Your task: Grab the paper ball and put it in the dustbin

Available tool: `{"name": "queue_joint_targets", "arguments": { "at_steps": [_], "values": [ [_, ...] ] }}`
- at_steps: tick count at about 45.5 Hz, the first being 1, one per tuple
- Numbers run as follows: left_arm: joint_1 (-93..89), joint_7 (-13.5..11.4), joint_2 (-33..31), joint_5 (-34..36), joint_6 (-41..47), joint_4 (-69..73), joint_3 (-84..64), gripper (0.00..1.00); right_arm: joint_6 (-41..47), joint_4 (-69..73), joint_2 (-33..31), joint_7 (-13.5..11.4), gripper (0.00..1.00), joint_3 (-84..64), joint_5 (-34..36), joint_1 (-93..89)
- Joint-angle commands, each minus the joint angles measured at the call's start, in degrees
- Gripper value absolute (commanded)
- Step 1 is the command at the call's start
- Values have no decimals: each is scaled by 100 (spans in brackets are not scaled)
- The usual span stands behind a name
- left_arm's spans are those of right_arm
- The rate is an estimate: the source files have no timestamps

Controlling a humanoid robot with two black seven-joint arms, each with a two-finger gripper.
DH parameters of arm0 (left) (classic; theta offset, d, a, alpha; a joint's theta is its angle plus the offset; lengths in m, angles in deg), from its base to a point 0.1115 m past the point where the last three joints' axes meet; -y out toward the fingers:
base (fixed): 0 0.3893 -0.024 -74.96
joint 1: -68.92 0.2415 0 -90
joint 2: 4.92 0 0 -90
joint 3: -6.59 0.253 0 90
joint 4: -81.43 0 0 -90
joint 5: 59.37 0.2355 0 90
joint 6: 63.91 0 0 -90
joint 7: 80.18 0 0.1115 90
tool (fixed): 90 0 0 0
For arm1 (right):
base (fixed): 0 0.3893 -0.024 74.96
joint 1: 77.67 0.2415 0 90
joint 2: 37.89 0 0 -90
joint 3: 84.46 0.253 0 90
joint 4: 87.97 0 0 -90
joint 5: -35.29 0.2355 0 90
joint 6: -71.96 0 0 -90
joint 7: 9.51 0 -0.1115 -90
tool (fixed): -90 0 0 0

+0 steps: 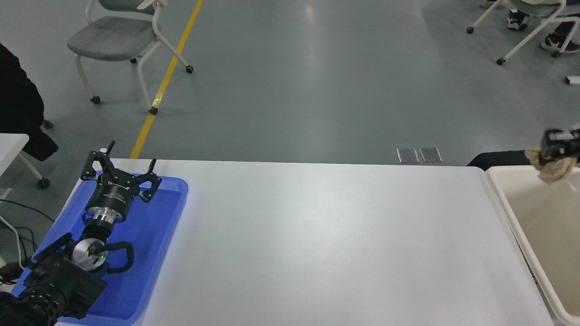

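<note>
The tan crumpled paper ball hangs in the air at the right edge of the head view, over the far part of the cream dustbin. My right gripper is shut on the ball; only its black fingertips show, the arm itself is cut off by the picture's edge. The dustbin stands against the table's right end, and the part of its inside that shows is bare. My left gripper rests open over the blue tray at the lower left.
A flat blue tray lies at the table's left end under the left arm. A dark sleeve lies just beyond the table's far right corner. Chairs stand on the floor behind the table.
</note>
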Motion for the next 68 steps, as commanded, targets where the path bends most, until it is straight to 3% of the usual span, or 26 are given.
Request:
{"name": "queue_joint_targets", "arguments": {
  "at_steps": [1, 6, 12, 19, 25, 42, 43, 44, 46, 47, 48, 49, 68],
  "values": [
    [-5, 0, 0, 1, 0, -1, 0, 100, -70, -2272, -16, 243, 0, 1690, -110, -2569],
    [-5, 0, 0, 1, 0, -1, 0, 100, -430, -2880, 301, 401, 0, 2059, -93, -3474],
    [-5, 0, 0, 1, 0, -1, 0, 100, -1238, -3276, 661, 410, 0, 2349, 57, -4450],
    [-5, 0, 0, 1, 0, -1, 0, 100, -2047, -3855, 1478, 322, 0, 2763, 522, -5391],
    [-5, 0, 0, 1, 0, -1, 0, 100, -2495, -4322, 2138, 85, 0, 2798, 1242, -5875],
    [-5, 0, 0, 1, 0, -1, 0, 100, -3120, -4304, 2472, -29, 0, 3273, 1437, -6069],
    [-5, 0, 0, 1, 0, -1, 0, 100, -3163, -4304, 2481, -29, 7, 3273, 1437, -6069],
    [-5, 0, 0, 1, 0, -1, 0, 100, -3181, -4304, 2481, -29, 21, 3282, 1437, -6069],
    [-5, 0, 0, 1, 0, -1, 0, 100, -3208, -4304, 2481, -29, 58, 3308, 1446, -6069],
    [-5, 0, 0, 1, 0, -1, 0, 100, -3208, -4304, 2481, -29, 67, 3325, 1446, -6069],
    [-5, 0, 0, 1, 0, -1, 0, 100, -3199, -4304, 2473, -29, 93, 3395, 1446, -6069],
    [-5, 0, 0, 1, 0, -1, 0, 100, -3199, -4304, 2472, -29, 100, 3431, 1446, -6069],
    [-5, 0, 0, 1, 0, -1, 0, 100, -3208, -4304, 2437, -3, 100, 3773, 1454, -6043]
  ]
}}
